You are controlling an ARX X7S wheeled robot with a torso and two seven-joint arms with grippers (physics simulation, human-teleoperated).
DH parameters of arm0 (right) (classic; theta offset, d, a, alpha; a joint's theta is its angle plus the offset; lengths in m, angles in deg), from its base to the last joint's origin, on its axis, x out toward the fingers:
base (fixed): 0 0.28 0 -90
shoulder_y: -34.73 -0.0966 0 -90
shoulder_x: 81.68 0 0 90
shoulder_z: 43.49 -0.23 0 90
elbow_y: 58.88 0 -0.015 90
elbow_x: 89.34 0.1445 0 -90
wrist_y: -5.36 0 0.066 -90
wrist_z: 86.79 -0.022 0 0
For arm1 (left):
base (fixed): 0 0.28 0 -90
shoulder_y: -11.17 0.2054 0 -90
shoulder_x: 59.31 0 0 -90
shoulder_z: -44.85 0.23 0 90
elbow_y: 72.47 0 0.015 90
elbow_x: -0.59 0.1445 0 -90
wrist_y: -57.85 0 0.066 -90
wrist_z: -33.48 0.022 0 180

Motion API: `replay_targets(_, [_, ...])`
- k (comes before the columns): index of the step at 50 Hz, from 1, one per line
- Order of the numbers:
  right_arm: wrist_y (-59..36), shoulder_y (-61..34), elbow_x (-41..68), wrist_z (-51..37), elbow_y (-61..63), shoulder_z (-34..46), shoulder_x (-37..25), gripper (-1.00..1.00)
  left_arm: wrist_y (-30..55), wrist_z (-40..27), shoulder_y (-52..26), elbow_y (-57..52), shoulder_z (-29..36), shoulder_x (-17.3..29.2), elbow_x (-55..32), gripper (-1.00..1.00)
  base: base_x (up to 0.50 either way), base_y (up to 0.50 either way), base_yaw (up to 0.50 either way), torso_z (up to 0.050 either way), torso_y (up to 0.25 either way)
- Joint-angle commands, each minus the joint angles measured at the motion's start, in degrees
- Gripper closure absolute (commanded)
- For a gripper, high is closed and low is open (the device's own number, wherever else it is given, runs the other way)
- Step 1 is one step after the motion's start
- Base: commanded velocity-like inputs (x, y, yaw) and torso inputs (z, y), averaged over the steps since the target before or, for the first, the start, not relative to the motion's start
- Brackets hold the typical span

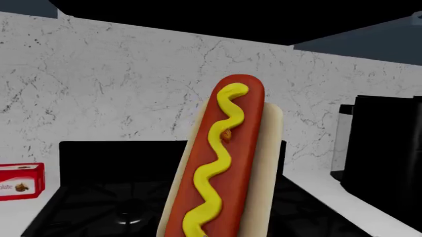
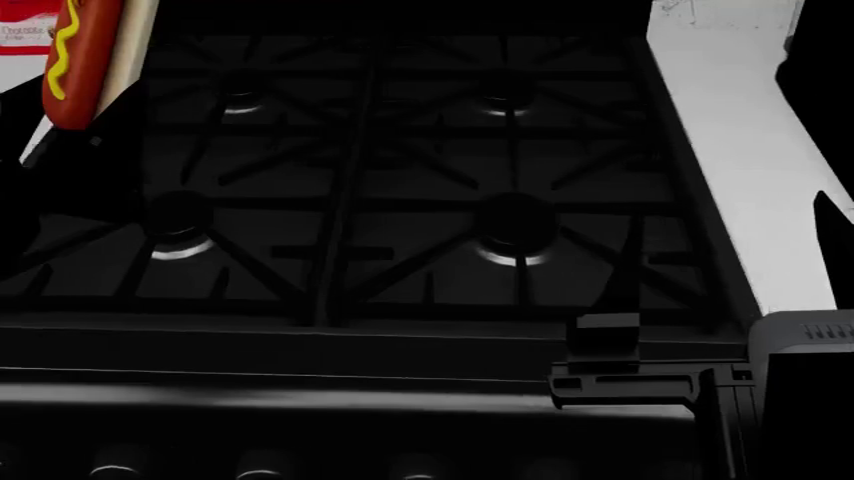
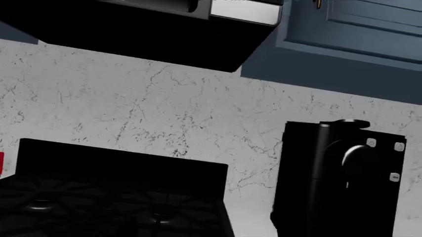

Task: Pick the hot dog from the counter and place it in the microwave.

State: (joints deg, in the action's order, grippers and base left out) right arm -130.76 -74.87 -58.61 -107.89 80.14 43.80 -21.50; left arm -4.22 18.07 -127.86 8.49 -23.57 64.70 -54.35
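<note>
The hot dog (image 1: pixel 224 163), a red sausage with a yellow mustard zigzag in a pale bun, stands up close and tilted in the left wrist view. In the head view the hot dog (image 2: pixel 87 55) hangs in the air over the stovetop's far left corner. My left gripper (image 2: pixel 70 135) is a dark shape at its lower end and is shut on it, though the fingers are hidden. The microwave (image 3: pixel 165 29) hangs dark above the stove, seen from below. My right gripper (image 2: pixel 625 362) hovers over the stove's front right, and how its jaws stand is unclear. The white counter (image 2: pixel 734 150) runs along the right.
The black stovetop (image 2: pixel 400 180) with its grates and burners fills the middle. A red-and-white chocolate box (image 1: pixel 20 180) sits left of the stove. On the counter at the right, against the veined wall, stands a black coffee machine (image 3: pixel 336 177). Blue cabinets (image 3: pixel 356 29) hang beside the microwave.
</note>
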Motion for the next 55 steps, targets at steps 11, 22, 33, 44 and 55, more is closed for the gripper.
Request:
replay_targets(11, [0.3, -0.4, -0.1, -0.1, 0.3, 0.9, -0.6, -1.00, -0.6, -0.9, -0.2, -0.2, -0.1, -0.1, -1.4, 1.00, 0.00, -0.18, 0.00, 0.000, 0.000])
replay_targets(22, [0.0, 0.0, -0.4, -0.6, 0.4, 1.5, -0.9, -1.00, -1.1, -0.6, 0.1, -0.2, -0.2, -0.1, -1.4, 1.00, 0.02, 0.00, 0.00, 0.001, 0.000])
replay_targets(33, [-0.1, 0.4, 0.0, -0.9, 0.9, 1.0, -1.3, -1.00, -1.2, -0.7, 0.2, -0.2, -0.1, -0.3, -1.5, 1.00, 0.39, 0.00, 0.00, 0.000, 0.001])
replay_targets(44, [-0.8, -0.5, 0.3, -1.2, 0.9, 1.7, -1.4, -1.00, -1.4, -0.7, 0.5, -0.2, -0.3, -0.1, -1.6, 1.00, 0.39, 0.00, 0.00, 0.000, 0.002])
replay_targets(55, [-1.3, -0.9, 0.9, -1.6, 1.3, 1.5, -1.7, -1.00, -1.3, -0.7, 0.2, -0.3, -0.2, -0.1, -1.7, 1.00, 0.39, 0.00, 0.00, 0.000, 0.001])
